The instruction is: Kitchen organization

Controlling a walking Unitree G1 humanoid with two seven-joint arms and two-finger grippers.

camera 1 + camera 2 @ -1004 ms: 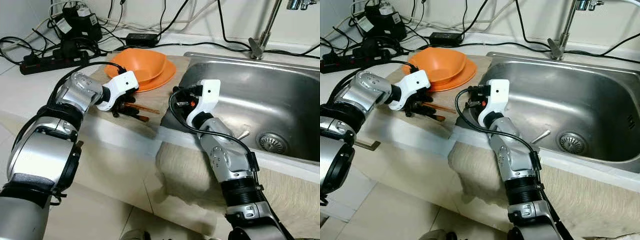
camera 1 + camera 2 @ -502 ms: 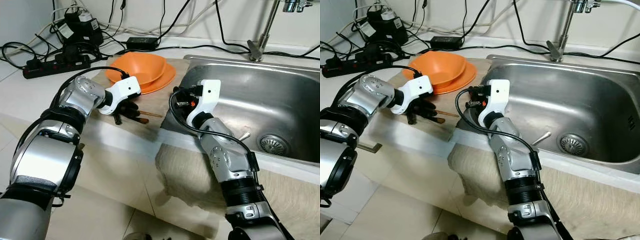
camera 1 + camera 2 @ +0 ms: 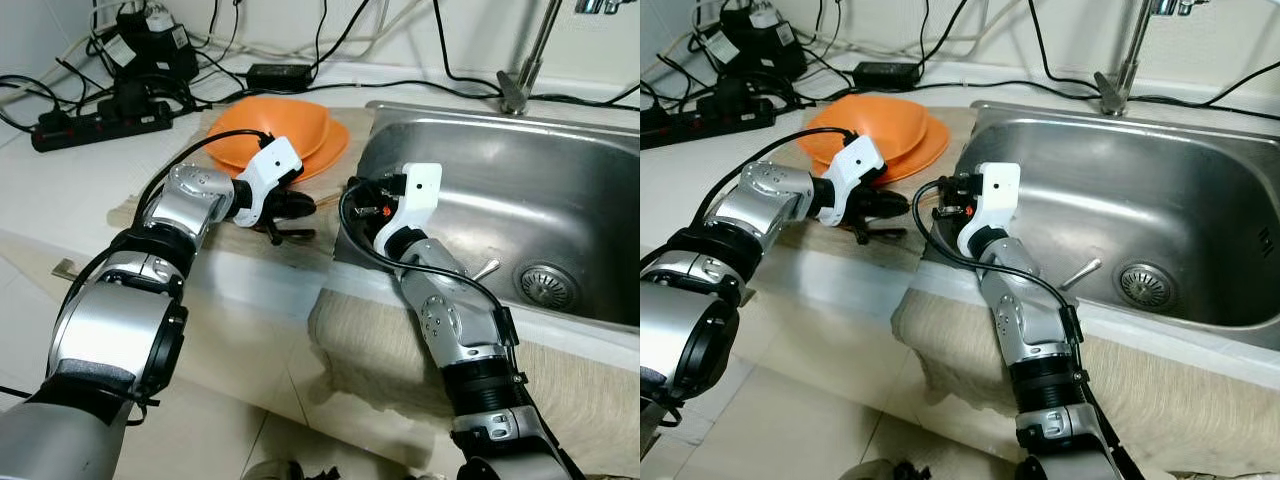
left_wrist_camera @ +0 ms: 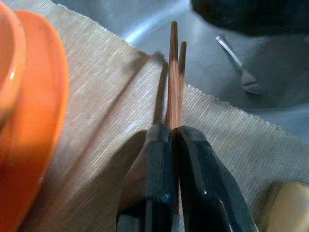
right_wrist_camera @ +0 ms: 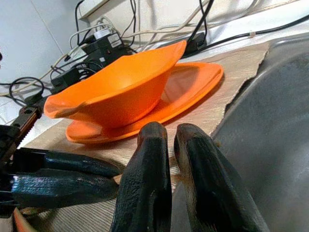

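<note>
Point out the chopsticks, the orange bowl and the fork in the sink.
chopsticks [image 4: 174, 77], left wrist view, on the wooden shafts just beyond the black fingers.
orange bowl [image 5: 120, 89], right wrist view, on its outer side wall.
fork [image 4: 239, 65], left wrist view, on the metal handle near the tines.

We found no text, label, brand, number or sign that could be read in any view. The black power strip [image 3: 95, 108] and the adapters beyond the orange bowl [image 3: 268, 128] bore pale stickers, but these were too small and blurred to read.
</note>
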